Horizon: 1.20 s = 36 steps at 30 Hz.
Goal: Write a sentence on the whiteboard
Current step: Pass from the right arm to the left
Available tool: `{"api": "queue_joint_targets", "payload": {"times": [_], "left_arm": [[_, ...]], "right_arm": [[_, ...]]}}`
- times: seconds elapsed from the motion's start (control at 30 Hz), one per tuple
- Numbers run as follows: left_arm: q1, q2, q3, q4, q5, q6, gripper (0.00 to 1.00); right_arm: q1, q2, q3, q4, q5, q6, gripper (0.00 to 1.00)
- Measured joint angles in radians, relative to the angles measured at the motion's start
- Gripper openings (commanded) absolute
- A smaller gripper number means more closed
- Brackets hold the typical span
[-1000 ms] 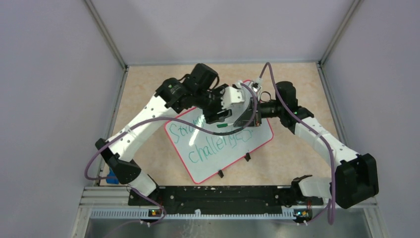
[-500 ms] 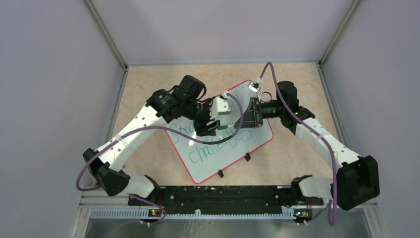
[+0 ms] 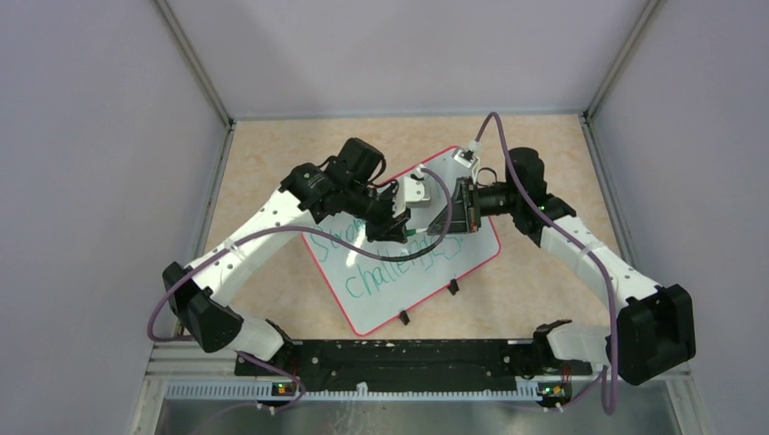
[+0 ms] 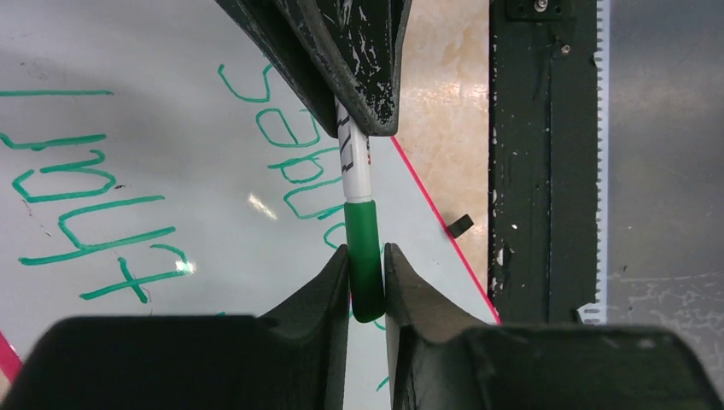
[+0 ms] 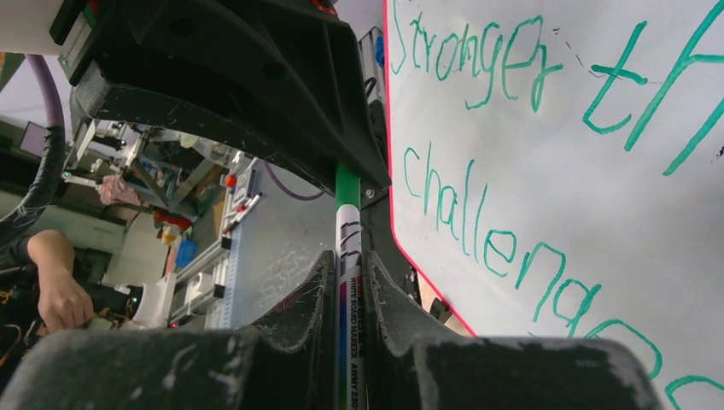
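Note:
The whiteboard [image 3: 392,306] lies tilted on the table, red-rimmed, with the sentence [image 3: 390,272] in green cursive on it. The words show sideways in the left wrist view [image 4: 77,201] and read "Stronger th… challeng…" in the right wrist view [image 5: 478,64]. A white marker [image 5: 349,256] hangs level above the board. My right gripper [image 5: 350,295] is shut on its barrel. My left gripper [image 4: 366,269] faces it and is shut on the marker's green cap [image 4: 363,243]. From above the two grippers [image 3: 403,222] [image 3: 453,213] meet over the board's middle.
Small black clips [image 3: 453,287] [image 3: 404,318] stick out from the board's near edge. A black rail [image 3: 399,358] runs along the table's front edge between the arm bases. Grey walls close in the left, back and right. A blue object [image 3: 207,326] sits by the left base.
My left gripper has slid right onto the marker's green cap and closed on it. The right gripper has kept the marker still.

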Motion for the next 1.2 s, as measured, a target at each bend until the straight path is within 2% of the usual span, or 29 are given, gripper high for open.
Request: {"api": "queue_joint_targets", "payload": {"times": [0.23,0.37,0.8,1.07,1.1,1.2], "left_arm": [[0.002,0.014,0.000,0.005,0.014,-0.023,0.05],[0.000,0.015,0.001,0.006,0.016,-0.036,0.00],[-0.050,0.112,0.150,-0.137,-0.057,-0.064,0.00],[-0.058,0.125,0.172,-0.162,-0.074,-0.068,0.00],[-0.060,0.125,0.172,-0.162,-0.079,-0.068,0.00],[-0.066,0.117,0.162,-0.147,-0.098,-0.070,0.00]], "right_arm": [[0.000,0.000,0.000,0.000,0.011,0.016,0.00],[0.000,0.000,0.000,0.003,0.011,0.027,0.00],[0.001,0.000,-0.002,0.001,0.000,0.037,0.00],[0.002,0.001,-0.001,-0.007,-0.002,0.027,0.00],[0.002,0.001,0.001,-0.015,-0.001,0.020,0.01],[0.000,0.001,0.023,-0.061,0.008,-0.010,0.18]]}}
